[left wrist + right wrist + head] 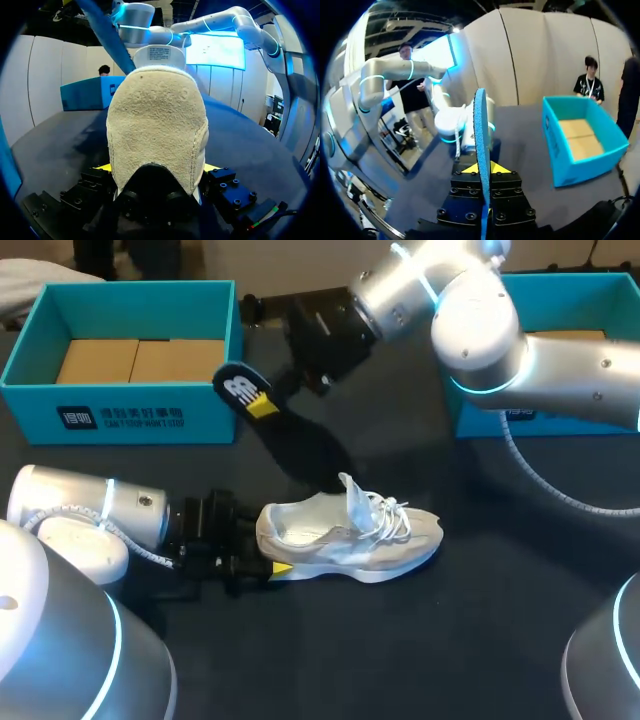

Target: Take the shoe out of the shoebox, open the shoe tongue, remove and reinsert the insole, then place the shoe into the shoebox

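1. The left end effector [268, 546] pinches the heel of the shoe [350, 530], which stands on its sole on the dark surface [480, 620].
2. Beyond it, the right end effector [265, 405] clamps the insole [285, 440] near its heel end.
3. Farthest, the teal shoebox [120, 418] stands open at the left.

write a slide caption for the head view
Left fingers grip the shoe at its heel; right fingers hold the insole.

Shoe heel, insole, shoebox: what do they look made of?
The shoe heel looks like cream suede: matte, fuzzy nap. The insole is probably foam: thin, curved, blue textured face. The shoebox seems cardboard: teal outside, brown flaps inside.
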`<state>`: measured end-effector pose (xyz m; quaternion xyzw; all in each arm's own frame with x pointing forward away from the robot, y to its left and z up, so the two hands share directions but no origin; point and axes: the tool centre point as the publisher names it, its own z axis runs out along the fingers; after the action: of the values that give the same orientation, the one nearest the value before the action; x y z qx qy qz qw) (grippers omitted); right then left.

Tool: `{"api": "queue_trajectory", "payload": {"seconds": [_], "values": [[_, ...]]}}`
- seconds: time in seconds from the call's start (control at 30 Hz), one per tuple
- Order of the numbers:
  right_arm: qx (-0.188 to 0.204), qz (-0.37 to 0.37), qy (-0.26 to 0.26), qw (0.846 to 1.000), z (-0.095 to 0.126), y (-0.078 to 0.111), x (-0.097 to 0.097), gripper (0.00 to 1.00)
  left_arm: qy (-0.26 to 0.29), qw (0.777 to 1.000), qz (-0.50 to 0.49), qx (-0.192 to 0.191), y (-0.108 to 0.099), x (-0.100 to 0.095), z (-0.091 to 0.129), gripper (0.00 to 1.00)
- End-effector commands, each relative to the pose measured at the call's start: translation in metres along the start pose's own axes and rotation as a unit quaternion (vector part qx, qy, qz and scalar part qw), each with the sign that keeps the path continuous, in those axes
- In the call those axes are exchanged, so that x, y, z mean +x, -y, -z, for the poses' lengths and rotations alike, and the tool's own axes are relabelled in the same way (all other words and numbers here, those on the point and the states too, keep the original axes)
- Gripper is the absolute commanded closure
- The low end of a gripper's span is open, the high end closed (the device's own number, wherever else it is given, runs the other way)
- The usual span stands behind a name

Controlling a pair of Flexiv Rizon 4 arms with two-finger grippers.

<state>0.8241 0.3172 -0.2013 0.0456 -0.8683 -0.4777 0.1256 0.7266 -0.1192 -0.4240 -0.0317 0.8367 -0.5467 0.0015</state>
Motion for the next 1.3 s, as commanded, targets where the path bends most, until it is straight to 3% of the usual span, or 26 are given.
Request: {"api": "queue_trajectory", "payload": {"seconds": [0.03,0.17,0.4,1.1,1.2,1.3], "values": [[-0.021,0.012,0.076,0.997,-0.002,-0.007,0.002,1.00,0.000,1.000,0.000,-0.002,-0.002,0.000,-0.001,1.00],[-0.036,0.007,0.111,0.993,0.000,-0.019,-0.009,1.00,0.000,1.000,0.000,-0.002,-0.002,0.000,-0.001,1.00],[-0.025,-0.002,0.115,0.993,0.003,-0.036,-0.021,1.00,0.000,1.000,0.000,-0.002,-0.002,0.000,-0.001,1.00],[-0.025,-0.002,0.115,0.993,0.003,-0.036,-0.021,1.00,0.000,1.000,0.000,-0.002,-0.002,0.000,-0.001,1.00],[-0.054,-0.020,0.108,0.992,0.023,-0.036,-0.025,1.00,0.000,1.000,0.000,-0.002,-0.002,0.000,-0.001,1.00],[-0.076,-0.023,0.103,0.991,0.045,-0.048,-0.026,1.00,0.000,1.000,0.000,-0.002,-0.002,0.000,-0.001,1.00]]}}
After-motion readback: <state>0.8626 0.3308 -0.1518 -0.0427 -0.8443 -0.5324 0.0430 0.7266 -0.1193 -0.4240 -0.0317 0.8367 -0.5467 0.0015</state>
